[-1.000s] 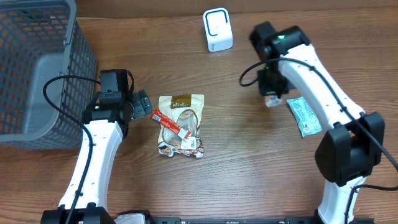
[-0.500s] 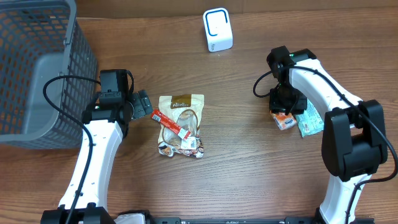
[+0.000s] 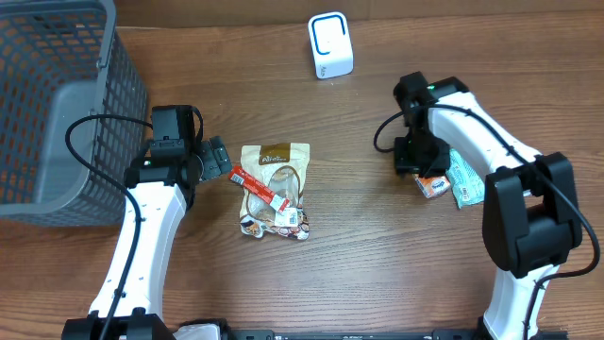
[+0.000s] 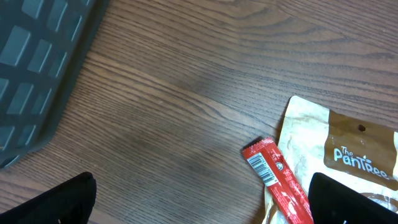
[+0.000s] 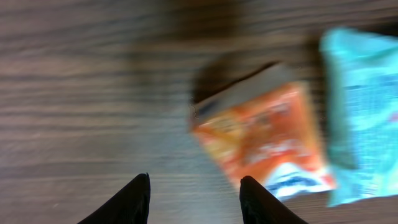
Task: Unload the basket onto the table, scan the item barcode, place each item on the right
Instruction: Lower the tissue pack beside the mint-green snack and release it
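A small orange packet (image 3: 434,184) lies on the table, touching a teal packet (image 3: 464,177) on its right. My right gripper (image 3: 413,157) hovers just left of the orange packet, open, with nothing between its fingers. In the right wrist view the orange packet (image 5: 267,146) lies ahead and to the right of the right gripper (image 5: 196,199), with the teal packet (image 5: 364,118) to the right of it. The white scanner (image 3: 330,45) stands at the back centre. My left gripper (image 3: 217,159) stays wide open beside a red stick packet (image 3: 257,186) whose barcode end faces it.
The red stick (image 4: 277,180) lies across a tan snack pouch (image 4: 348,143) at the table's middle. A grey mesh basket (image 3: 52,104) fills the back left corner, and its wall (image 4: 37,68) shows close to the left gripper (image 4: 202,205).
The right gripper came down from near the scanner, let go of the orange packet beside the teal one, and shifted slightly left. The left arm has not moved.
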